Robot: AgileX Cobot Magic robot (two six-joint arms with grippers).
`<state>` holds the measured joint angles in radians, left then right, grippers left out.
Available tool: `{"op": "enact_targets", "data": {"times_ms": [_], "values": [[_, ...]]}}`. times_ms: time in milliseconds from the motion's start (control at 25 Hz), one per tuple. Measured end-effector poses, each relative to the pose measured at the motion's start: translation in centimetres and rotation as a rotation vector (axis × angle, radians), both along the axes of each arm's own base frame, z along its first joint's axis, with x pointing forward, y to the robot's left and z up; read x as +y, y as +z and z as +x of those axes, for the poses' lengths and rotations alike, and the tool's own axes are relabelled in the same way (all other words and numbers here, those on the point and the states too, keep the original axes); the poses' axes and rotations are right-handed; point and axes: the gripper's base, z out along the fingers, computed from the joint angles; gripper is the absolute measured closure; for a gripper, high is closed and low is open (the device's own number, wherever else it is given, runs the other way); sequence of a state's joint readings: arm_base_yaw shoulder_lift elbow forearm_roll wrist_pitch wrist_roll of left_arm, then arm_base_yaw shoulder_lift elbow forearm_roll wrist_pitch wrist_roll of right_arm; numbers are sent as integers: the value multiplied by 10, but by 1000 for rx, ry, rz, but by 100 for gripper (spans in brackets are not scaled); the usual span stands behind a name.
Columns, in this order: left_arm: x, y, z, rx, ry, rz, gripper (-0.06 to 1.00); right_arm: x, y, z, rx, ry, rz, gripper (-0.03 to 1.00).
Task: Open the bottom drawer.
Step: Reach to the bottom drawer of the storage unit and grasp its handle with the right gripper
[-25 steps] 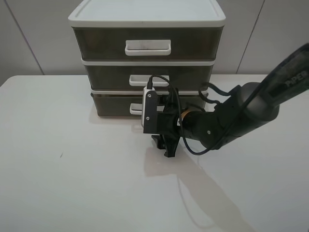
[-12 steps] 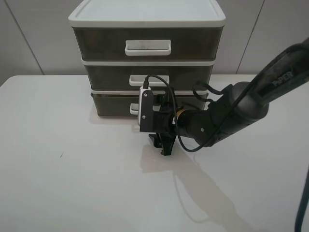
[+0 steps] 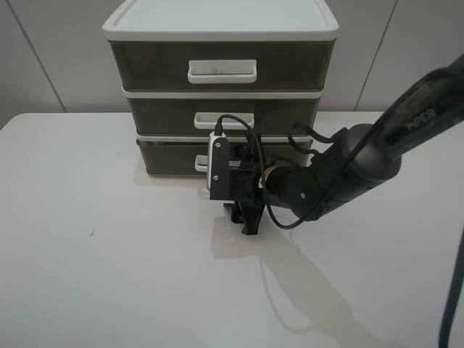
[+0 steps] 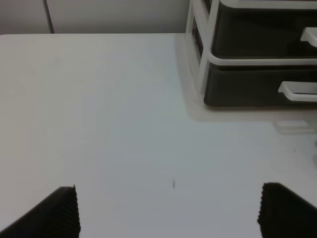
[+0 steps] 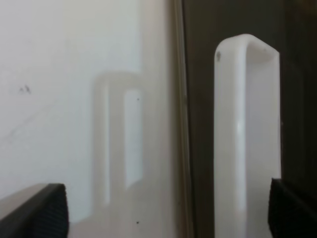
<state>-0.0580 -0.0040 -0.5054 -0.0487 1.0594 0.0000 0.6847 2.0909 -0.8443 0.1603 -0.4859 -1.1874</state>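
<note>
Since the right gripper [image 5: 163, 213] is turned on its side against the front of the bottom drawer [image 3: 168, 158], the lowest tier of the white-framed drawer unit [image 3: 217, 22] at the back of the table [image 3: 109, 275], the step in hand is catching the white loop handle [image 5: 246, 139]. Its jaws stand wide apart and hold nothing. The right wrist view shows the handle between the two fingertips, nearer one of them. I judge it best to centre the handle, close firmly, then pull straight out and level, so the drawer neither jams nor drags the unit forward. Bare tabletop in front leaves room for the pull. The left gripper [image 4: 171, 213], spread wide and empty, hangs over the table apart from the unit, outside that path.
</note>
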Motion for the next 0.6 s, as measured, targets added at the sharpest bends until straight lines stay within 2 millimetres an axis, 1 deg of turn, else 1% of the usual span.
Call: {"op": "enact_targets", "data": {"times_ms": [240,440,600], "values": [[0,0,0,0,0,0,20,1,0,1,-3,2,1,17],[0,0,0,0,0,0,20,2,-1,-1,2,8,-2,22],[0,0,0,0,0,0,20,6,-2,-4,5,22,-5,24]]}}
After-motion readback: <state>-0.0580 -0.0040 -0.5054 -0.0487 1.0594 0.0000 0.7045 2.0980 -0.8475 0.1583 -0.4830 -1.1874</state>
